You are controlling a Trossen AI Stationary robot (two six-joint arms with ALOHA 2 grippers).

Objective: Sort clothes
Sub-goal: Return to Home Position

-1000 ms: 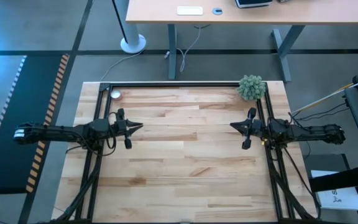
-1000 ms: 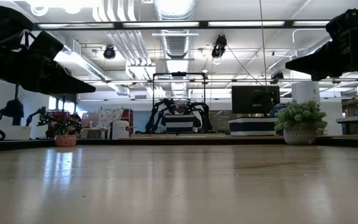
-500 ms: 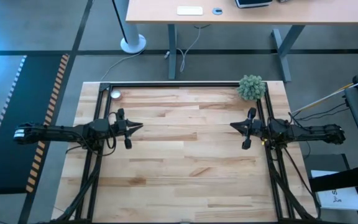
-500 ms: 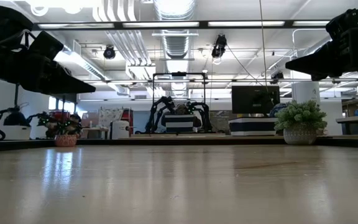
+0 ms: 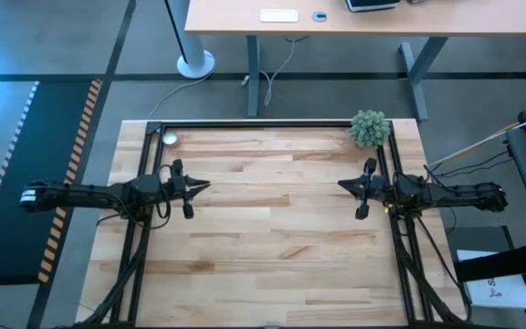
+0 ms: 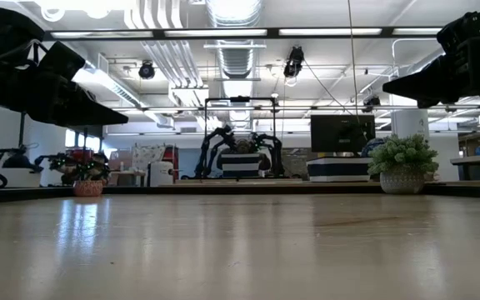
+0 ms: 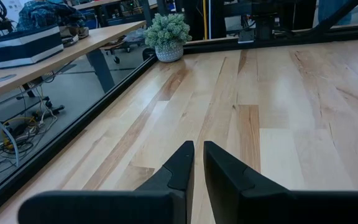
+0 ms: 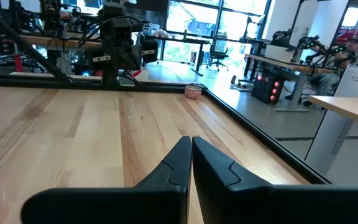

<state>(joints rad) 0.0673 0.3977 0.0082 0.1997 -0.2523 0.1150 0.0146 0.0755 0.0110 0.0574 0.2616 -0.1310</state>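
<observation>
Left gripper (image 5: 206, 185) and right gripper (image 5: 341, 185) face inward, level, jaws closed, empty.

Bright ceiling strips (image 6: 223, 32), glare on tabletop (image 6: 82, 233).

The high view looked straight down on the whole table (image 5: 272, 228). The low view sat at tabletop level, facing the room. Each wrist view looked across the boards. The plant (image 5: 370, 128) appeared in high, low and left wrist views.
</observation>
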